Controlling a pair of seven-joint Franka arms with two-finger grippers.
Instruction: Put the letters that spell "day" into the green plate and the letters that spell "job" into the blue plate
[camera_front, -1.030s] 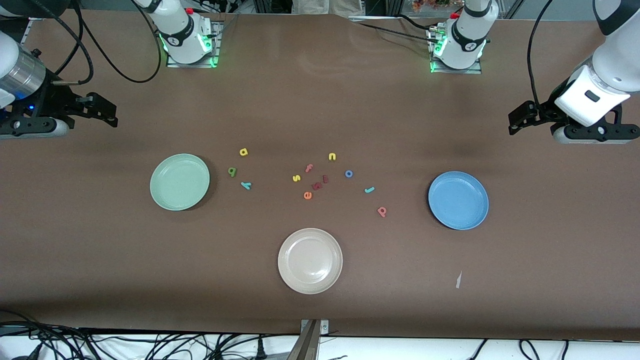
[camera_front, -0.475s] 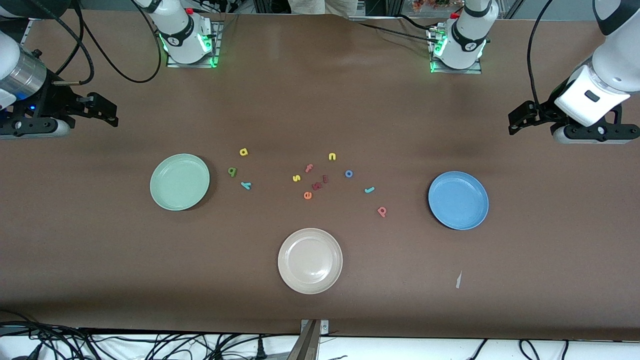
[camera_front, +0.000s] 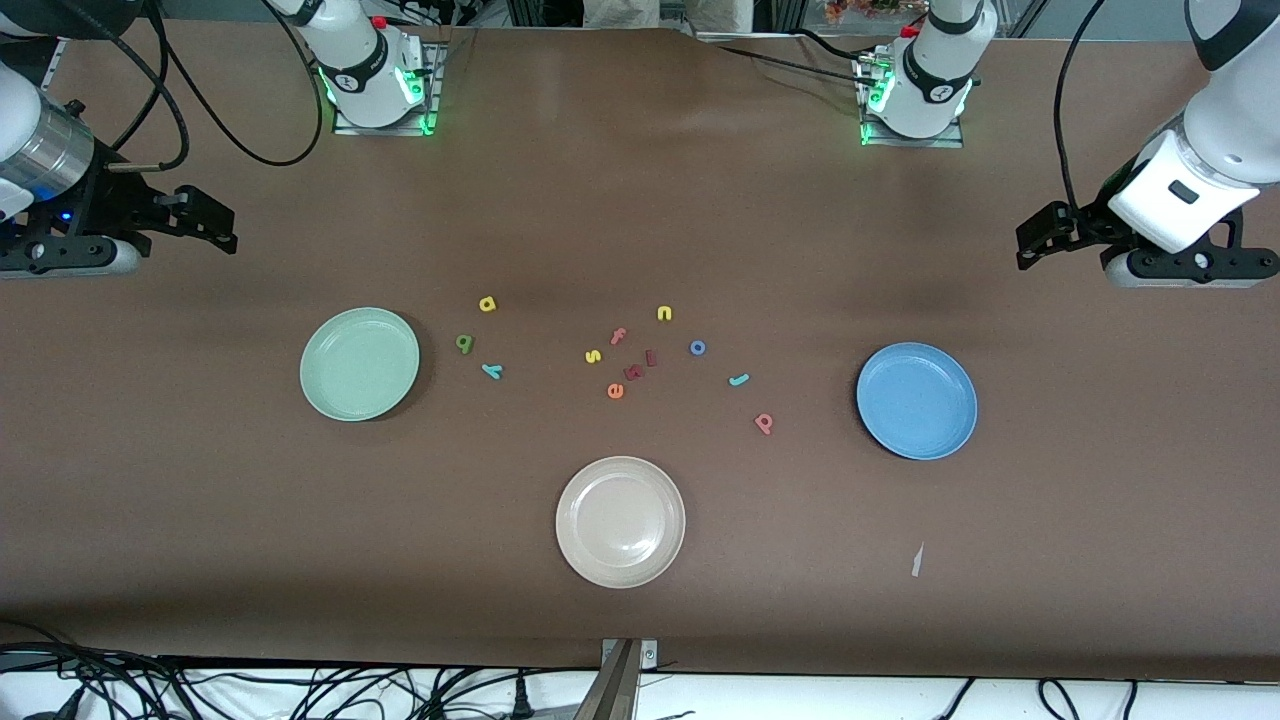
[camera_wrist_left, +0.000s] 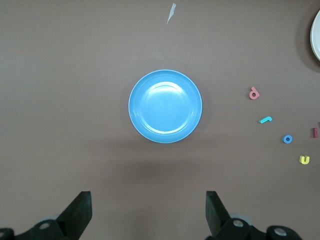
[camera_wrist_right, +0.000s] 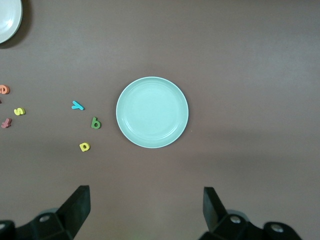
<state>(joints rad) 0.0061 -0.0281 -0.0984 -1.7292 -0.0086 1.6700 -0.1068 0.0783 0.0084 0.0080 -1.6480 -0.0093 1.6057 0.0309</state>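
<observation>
The green plate (camera_front: 360, 363) (camera_wrist_right: 152, 112) lies bare toward the right arm's end. Beside it are the yellow a (camera_front: 487, 304) (camera_wrist_right: 84, 146), green letter (camera_front: 465, 343) (camera_wrist_right: 95, 123) and light blue y (camera_front: 491, 371) (camera_wrist_right: 77, 105). The blue plate (camera_front: 916, 400) (camera_wrist_left: 165, 106) lies bare toward the left arm's end. Near it are the blue o (camera_front: 698, 347) (camera_wrist_left: 287, 139), teal j (camera_front: 739, 380) (camera_wrist_left: 265, 120) and pink b (camera_front: 764, 423) (camera_wrist_left: 254, 93). My right gripper (camera_front: 215, 225) (camera_wrist_right: 145, 197) and left gripper (camera_front: 1035, 240) (camera_wrist_left: 148, 200) hang open and empty, high over the table's ends.
A cream plate (camera_front: 620, 521) sits nearest the front camera. Between the two letter groups lie a yellow s (camera_front: 593, 356), a yellow n (camera_front: 664, 313), an orange e (camera_front: 615, 391) and several reddish letters (camera_front: 633, 372). A paper scrap (camera_front: 916, 560) lies near the blue plate.
</observation>
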